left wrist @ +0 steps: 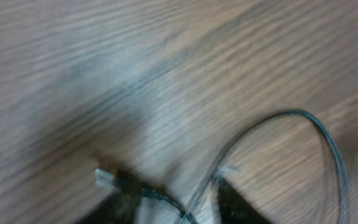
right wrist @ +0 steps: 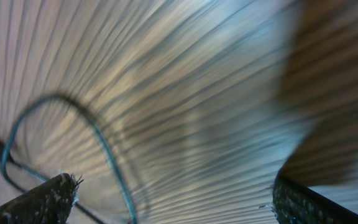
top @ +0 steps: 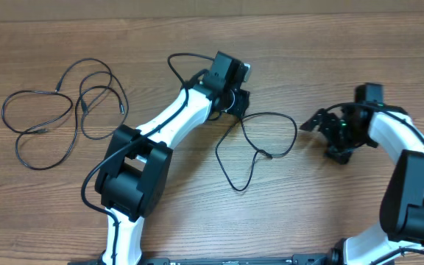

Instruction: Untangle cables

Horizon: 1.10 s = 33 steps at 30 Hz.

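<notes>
Two lots of thin black cables lie on the wooden table. One bunch of loops (top: pixel 73 121) lies at the far left. A single looped cable (top: pixel 295 129) lies in the middle, between the arms. My left gripper (top: pixel 240 99) is low over the upper left end of that middle loop. In the left wrist view its fingers stand apart with the cable (left wrist: pixel 328 137) running between them and a small plug (left wrist: pixel 104 177) beside the left fingertip (left wrist: pixel 114 208); no grip shows. My right gripper (top: pixel 326 138) is open just right of the loop, and an arc of cable (right wrist: pixel 98 137) curves ahead of its left finger.
The left arm (top: pixel 160 121) stretches diagonally from the front edge towards the table's middle. The right arm (top: pixel 411 169) curves in from the front right. Bare wood (top: pixel 344 59) runs along the back.
</notes>
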{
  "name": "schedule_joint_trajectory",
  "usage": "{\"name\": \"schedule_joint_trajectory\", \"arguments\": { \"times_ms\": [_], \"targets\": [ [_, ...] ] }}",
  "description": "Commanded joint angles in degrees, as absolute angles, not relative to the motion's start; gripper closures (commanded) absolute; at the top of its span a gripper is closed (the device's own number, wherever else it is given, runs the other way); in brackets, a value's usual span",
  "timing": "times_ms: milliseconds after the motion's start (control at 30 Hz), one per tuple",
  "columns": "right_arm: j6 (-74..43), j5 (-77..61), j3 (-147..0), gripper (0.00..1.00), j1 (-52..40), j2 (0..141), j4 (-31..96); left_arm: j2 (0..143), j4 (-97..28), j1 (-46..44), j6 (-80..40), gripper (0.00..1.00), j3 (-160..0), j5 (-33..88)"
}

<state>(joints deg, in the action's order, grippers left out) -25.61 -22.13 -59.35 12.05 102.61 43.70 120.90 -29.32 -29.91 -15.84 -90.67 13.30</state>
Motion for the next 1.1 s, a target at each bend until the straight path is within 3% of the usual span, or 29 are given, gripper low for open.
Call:
{"name": "schedule_joint_trajectory", "arguments": {
  "times_ms": [0,67,133,233,267,367,400,500,733,1067],
  "targets": [
    [-25.76,-18.44,-59.22,0.0,17.37,103.04,43.18,119.87,-36.25,-30.17,-32.42,0.7,-96.95,14.72],
    [-25.71,-18.44,-59.22,0.0,20.05,103.04,42.92,119.87,-38.24,-31.05,-33.87,0.67,-97.36,19.42],
    [-25.71,-18.44,-59.22,0.0,22.59,103.04,42.96,119.87,-39.75,-32.1,-33.85,0.52,-97.32,22.98],
    [-25.71,-18.44,-59.22,0.0,24.36,103.04,42.52,119.9,-40.23,-33.17,-34.17,0.76,-97.23,22.46],
    [-25.71,-18.44,-59.22,0.0,24.69,103.04,42.39,119.9,-40.49,-33.54,-36.62,0.79,-97.21,20.6],
    [-25.71,-18.44,-59.22,0.0,24.93,103.04,41.87,119.9,-41.47,-34.89,-47.29,0.62,-97.06,13.08],
    [-25.71,-18.44,-59.22,0.0,24.93,103.04,41.74,119.9,-41.74,-35.31,-50.63,0.52,-96.9,10.7],
    [-25.71,-18.44,-59.22,0.0,24.93,103.04,41.67,119.92,-41.76,-37.04,-58.54,0.5,-96.62,3.81],
    [-25.71,-18.44,-59.22,0.0,24.93,103.04,41.67,120.79,-41.52,-41.43,-72.95,0.24,-96.18,-10.76],
    [-25.71,-18.44,-59.22,0.0,24.93,103.04,41.65,125.93,-38.52,-42.74,-80.55,0.27,-96.14,-12.51]
  ]
}}
